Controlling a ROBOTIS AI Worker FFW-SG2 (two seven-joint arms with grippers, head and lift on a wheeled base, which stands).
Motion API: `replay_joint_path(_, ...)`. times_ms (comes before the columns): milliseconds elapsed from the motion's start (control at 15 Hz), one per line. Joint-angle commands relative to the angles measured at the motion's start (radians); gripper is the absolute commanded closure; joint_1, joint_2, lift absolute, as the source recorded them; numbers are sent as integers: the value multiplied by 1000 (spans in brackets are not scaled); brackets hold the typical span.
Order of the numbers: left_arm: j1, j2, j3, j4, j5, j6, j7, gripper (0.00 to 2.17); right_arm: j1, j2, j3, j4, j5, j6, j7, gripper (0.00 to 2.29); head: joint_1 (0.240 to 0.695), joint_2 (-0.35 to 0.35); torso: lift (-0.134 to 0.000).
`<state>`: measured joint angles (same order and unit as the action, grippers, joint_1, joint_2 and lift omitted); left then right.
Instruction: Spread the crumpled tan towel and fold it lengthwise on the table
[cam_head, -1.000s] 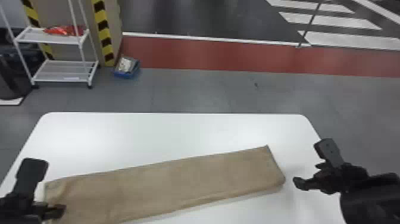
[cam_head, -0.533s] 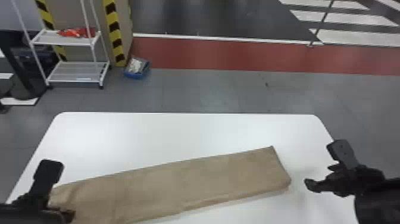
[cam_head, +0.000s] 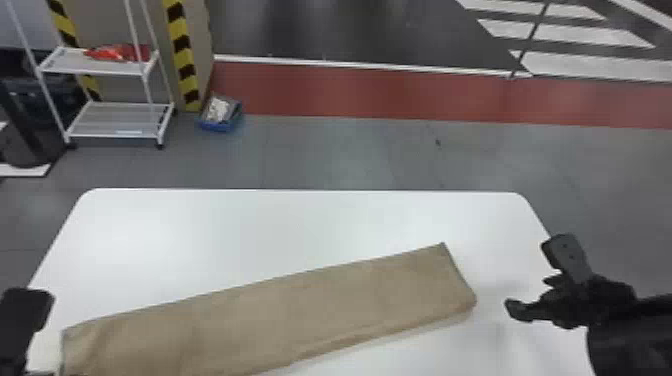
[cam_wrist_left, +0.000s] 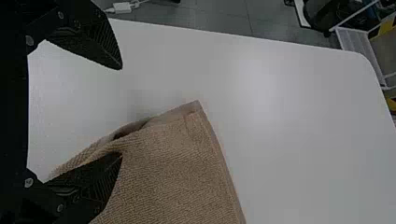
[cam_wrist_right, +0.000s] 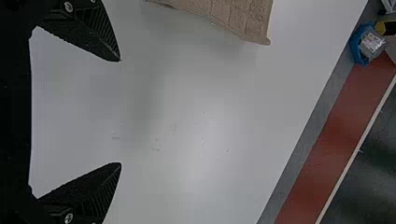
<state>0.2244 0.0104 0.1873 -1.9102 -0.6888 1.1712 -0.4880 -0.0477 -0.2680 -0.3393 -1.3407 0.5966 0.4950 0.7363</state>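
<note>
The tan towel (cam_head: 280, 310) lies as a long folded strip, slanting across the white table (cam_head: 300, 220). My left gripper (cam_head: 22, 320) is at the strip's left end. In the left wrist view, the left gripper (cam_wrist_left: 120, 111) is open, one finger over bare table and the other against the towel (cam_wrist_left: 173, 172); whether that finger is above or tucked into the layers I cannot tell. Off the strip's right end, my right gripper (cam_head: 537, 280) stands open. From the right wrist, the right gripper (cam_wrist_right: 120, 112) has only tabletop between its fingers, with a towel corner (cam_wrist_right: 247, 23) beside it.
The table's far edge (cam_head: 310, 190) runs behind the towel, with bare tabletop in front of it. On the floor beyond are a white shelf rack (cam_head: 115, 120) and a blue bin (cam_head: 220, 115).
The head view has shifted slightly sideways. Relative to the table, my left gripper has moved left and nearer, uncovering more of the towel's left end. The right gripper looks nearly unchanged.
</note>
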Motion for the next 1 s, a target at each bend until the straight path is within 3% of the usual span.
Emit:
replay_joint_path(0, 18, -1, 20, -15, 6, 0, -4, 262, -1, 1, 3, 0, 0, 1, 0, 83, 695, -114, 0)
replay_joint_path(333, 33, -1, 6, -35, 35, -15, -30, 265, 3, 4, -3, 3, 2, -2, 0, 83, 695, -114, 0)
replay_joint_path(533, 21, 0, -85, 14, 32, -67, 68, 265, 11, 7, -4, -5, 0, 1, 0, 83, 695, -128, 0)
replay_joint_path(933, -7, -4, -43, -32, 46, -3, 8, 265, 25, 0, -30, -11, 2, -2, 9, 83, 695, -179, 0)
